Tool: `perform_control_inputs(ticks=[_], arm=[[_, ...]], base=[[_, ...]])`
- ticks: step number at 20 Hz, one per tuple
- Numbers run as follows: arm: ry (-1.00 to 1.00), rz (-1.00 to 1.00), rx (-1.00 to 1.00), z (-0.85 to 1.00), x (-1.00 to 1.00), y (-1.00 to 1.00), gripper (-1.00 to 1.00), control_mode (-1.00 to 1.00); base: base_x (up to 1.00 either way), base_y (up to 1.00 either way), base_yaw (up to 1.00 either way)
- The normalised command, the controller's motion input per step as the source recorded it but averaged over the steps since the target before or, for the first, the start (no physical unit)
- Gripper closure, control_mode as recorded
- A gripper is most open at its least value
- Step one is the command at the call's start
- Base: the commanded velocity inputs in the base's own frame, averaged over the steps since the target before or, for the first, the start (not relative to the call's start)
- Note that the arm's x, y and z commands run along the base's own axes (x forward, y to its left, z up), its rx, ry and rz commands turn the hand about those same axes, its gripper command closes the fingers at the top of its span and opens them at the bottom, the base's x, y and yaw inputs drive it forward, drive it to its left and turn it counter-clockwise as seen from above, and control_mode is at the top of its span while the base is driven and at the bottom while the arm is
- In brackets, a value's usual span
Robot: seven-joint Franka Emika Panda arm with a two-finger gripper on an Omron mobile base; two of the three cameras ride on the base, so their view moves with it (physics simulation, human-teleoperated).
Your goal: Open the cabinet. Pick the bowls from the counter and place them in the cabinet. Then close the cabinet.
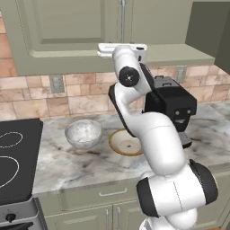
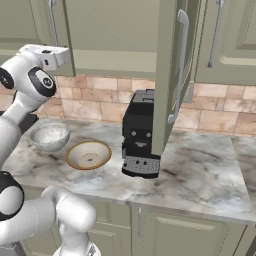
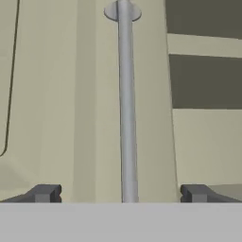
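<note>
Cabinet [image 2: 165, 75] right door stands open; our wide-open claw [image 3: 120, 193] straddles the left handle [image 3: 125, 104]; both bowls [image 1: 83, 133] remain lower-centre on the counter [image 1: 72, 164].

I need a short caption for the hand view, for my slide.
Open gripper lined up on the silver bar handle of the left cabinet door, a fingertip on each side, not yet closed.

White rounded arm [image 1: 157, 134], black joint caps
</note>
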Motion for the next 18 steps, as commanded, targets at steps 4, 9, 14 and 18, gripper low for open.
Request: perform_control_inputs(ticks=[4, 9, 14, 18], arm=[[0.05, 0.00, 0.00, 0.00, 0.65, 0.00, -1.00, -1.00], [0.04, 0.00, 0.00, 0.00, 0.70, 0.00, 1.00, -1.00], [0.02, 0.00, 0.00, 0.00, 0.29, 0.00, 1.00, -1.00], [0.00, 0.00, 0.00, 0.00, 0.00, 0.00, 1.00, -1.00]], base=[[0.00, 0.00, 0.00], [0.00, 0.00, 0.00], [0.00, 0.00, 0.00], [0.00, 0.00, 0.00]])
